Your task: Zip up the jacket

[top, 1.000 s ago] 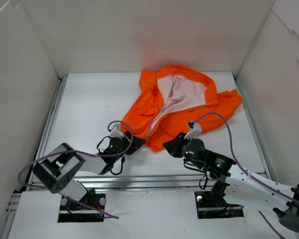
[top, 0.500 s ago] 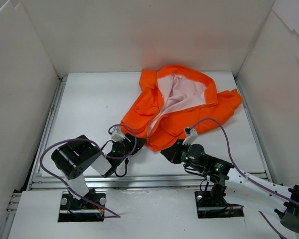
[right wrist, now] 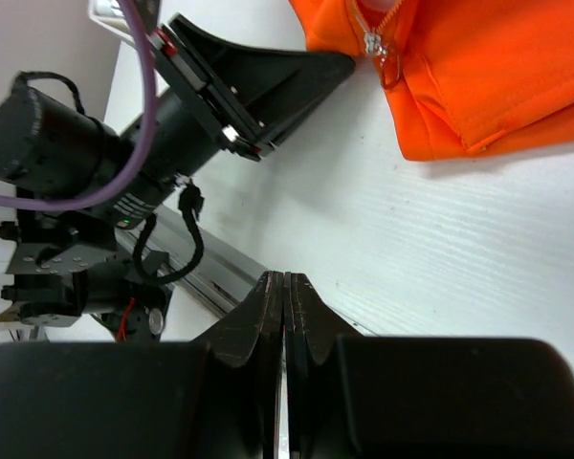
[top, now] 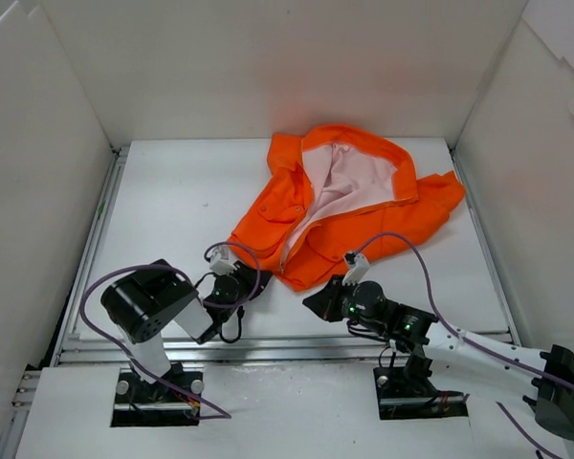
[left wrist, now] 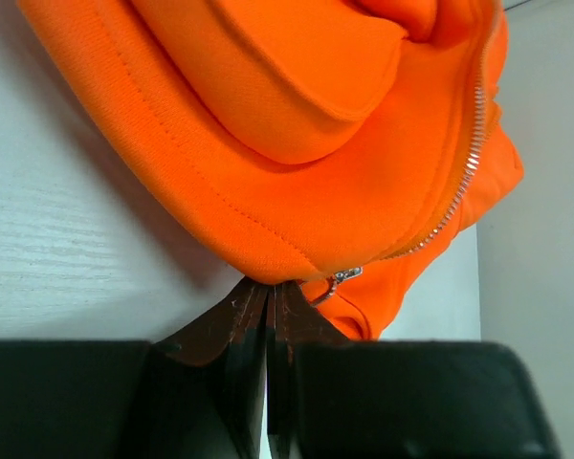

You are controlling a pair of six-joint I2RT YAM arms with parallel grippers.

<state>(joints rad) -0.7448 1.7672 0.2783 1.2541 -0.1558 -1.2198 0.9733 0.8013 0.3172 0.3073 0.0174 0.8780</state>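
Note:
The orange jacket (top: 344, 206) lies spread on the white table with its pink lining (top: 349, 182) showing. Its near hem fills the left wrist view (left wrist: 297, 143), where the light zipper strip (left wrist: 459, 182) runs down to a small metal pull (left wrist: 340, 279). My left gripper (top: 255, 283) (left wrist: 269, 285) is shut, its tips pinched right at the hem's lower edge beside the pull. My right gripper (top: 316, 298) (right wrist: 284, 277) is shut on nothing and sits raised over bare table, short of the hem (right wrist: 478, 67). From there I see the pull (right wrist: 375, 43) and the left gripper (right wrist: 340, 62) touching the jacket's corner.
White walls enclose the table on the left, back and right. A metal rail (top: 297, 349) runs along the near edge, close under both wrists. Purple cables (top: 416, 244) loop over the arms. Bare table (top: 172, 201) lies left of the jacket.
My left gripper's jaws have closed at the jacket's near hem. My right gripper, still shut, has drawn back toward the near edge and to the left, away from the jacket.

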